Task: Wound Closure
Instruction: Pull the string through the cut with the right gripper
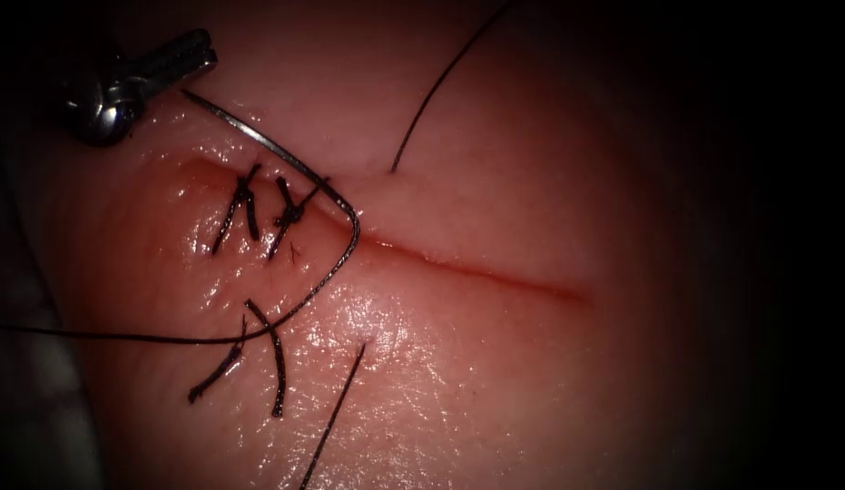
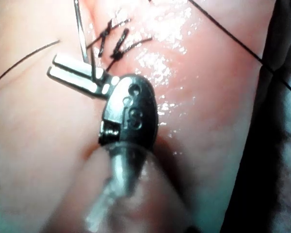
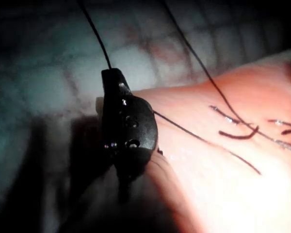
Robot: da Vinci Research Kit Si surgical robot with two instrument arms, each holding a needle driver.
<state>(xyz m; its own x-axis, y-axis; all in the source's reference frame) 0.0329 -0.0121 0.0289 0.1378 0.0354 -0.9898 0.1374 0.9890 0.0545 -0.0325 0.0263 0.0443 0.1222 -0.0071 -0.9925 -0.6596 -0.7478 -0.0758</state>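
Nearest the endoscope, cut thread ends (image 1: 275,367) lay on the tissue (image 1: 458,390) below the cut (image 1: 476,268). The needle (image 1: 336,204) arched across the cut, outside the tissue. Farthest, the left tool (image 1: 200,54) was clamped on its end. The right tool (image 3: 109,77) was closed on the thread (image 3: 94,31).

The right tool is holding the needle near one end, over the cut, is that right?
No. The left tool, not the right, holds the needle near one end, over the cut, as the endoscope view shows. The right tool holds thread.
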